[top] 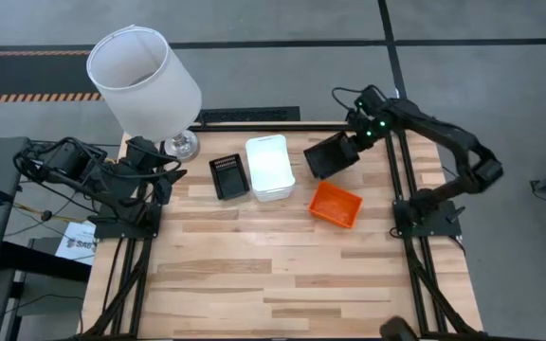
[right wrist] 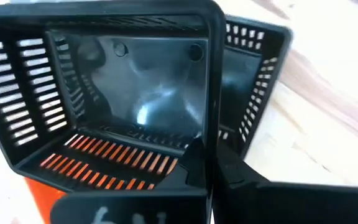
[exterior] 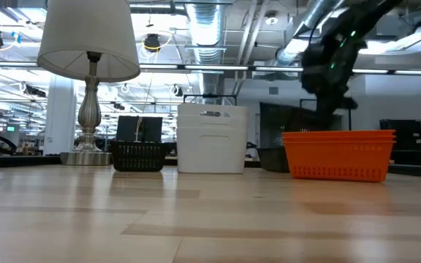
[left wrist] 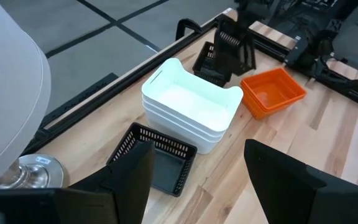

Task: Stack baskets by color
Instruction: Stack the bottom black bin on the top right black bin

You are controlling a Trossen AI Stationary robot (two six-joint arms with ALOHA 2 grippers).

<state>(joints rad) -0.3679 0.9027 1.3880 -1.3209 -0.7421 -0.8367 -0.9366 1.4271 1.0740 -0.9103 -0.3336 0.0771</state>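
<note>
The right end effector (top: 349,144) is clamped on the rim of a black basket (top: 328,157), holding it tilted above another black basket (right wrist: 253,93) near the desk's (top: 254,265) far right edge, while the left end effector (top: 164,175) waits with fingers apart beside the lamp (top: 145,80). A third black basket (top: 228,177) sits beside the white stack (top: 269,168), with the orange stack (top: 336,205) nearer the right arm. These baskets look light, stiff and thin-walled, so a pinch on the rim should do, though slick plastic may swing or slip.
</note>
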